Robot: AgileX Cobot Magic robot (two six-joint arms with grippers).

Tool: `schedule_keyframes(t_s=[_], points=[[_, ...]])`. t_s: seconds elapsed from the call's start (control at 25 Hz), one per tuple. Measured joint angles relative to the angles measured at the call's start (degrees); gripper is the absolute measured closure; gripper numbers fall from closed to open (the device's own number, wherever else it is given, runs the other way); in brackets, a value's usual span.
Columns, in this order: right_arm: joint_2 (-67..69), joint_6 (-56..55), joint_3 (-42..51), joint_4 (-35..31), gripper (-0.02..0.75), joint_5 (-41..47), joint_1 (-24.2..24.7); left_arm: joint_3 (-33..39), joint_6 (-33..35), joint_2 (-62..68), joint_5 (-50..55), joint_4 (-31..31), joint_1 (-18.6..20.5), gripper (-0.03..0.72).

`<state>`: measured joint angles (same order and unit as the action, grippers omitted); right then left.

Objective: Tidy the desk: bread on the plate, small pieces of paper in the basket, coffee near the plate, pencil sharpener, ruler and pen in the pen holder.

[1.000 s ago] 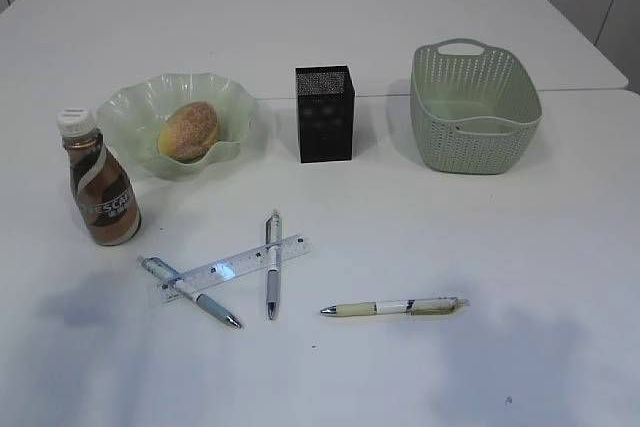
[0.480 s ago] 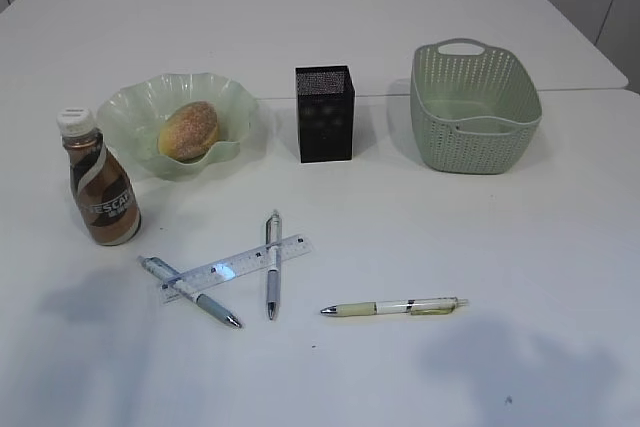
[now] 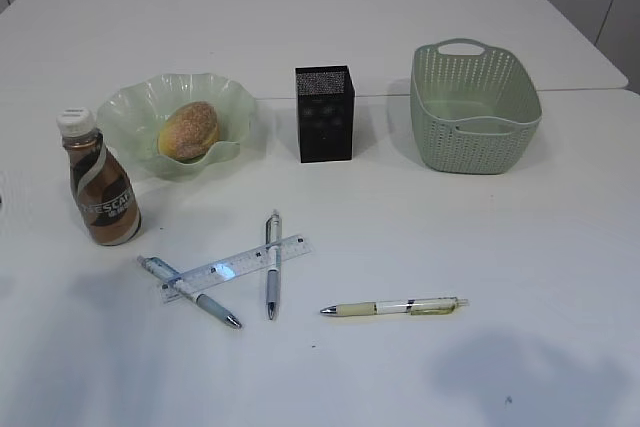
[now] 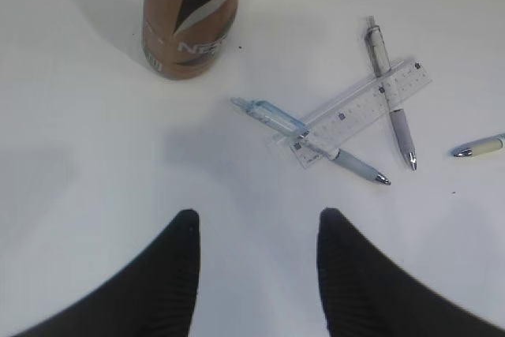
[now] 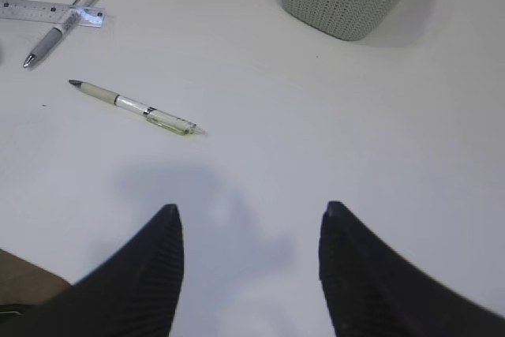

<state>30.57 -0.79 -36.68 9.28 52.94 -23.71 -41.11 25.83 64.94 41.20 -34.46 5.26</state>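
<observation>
Nothing on the desk is being shifted — only the arm shadows are drifting outward since a second ago. Both the left gripper and right gripper are being held open, empty. The ruler and three pens are lying uncollected; the bread is sitting on the plate.

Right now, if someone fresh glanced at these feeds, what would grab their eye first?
Probably the crossed heap at front left: the clear ruler lying with two grey-blue pens, and a third pale yellow pen alone to the right. Next, the brown Nescafe bottle standing beside the wavy green plate that holds the bread. Behind them stand the black mesh pen holder and the green basket.
</observation>
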Motion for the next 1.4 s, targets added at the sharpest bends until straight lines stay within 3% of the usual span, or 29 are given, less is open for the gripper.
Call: schedule_keyframes(t_s=[0.2, 0.6, 1.4], points=[[-0.73, -0.58, 2.22, 0.00, 0.299, -2.00, 0.00, 0.00, 4.30, 0.00, 0.62, -2.10, -0.25, 0.347], [-7.47, -0.62, 5.77, 0.59, 0.299, -3.89, 0.00, 0.00, 8.50, 0.00, 0.98, -2.01, -9.75, 0.347], [-8.19, -0.96, 9.12, 0.93, 0.299, -6.23, 0.00, 0.00, 9.32, 0.00, 1.45, -1.73, -10.00, 0.347]])
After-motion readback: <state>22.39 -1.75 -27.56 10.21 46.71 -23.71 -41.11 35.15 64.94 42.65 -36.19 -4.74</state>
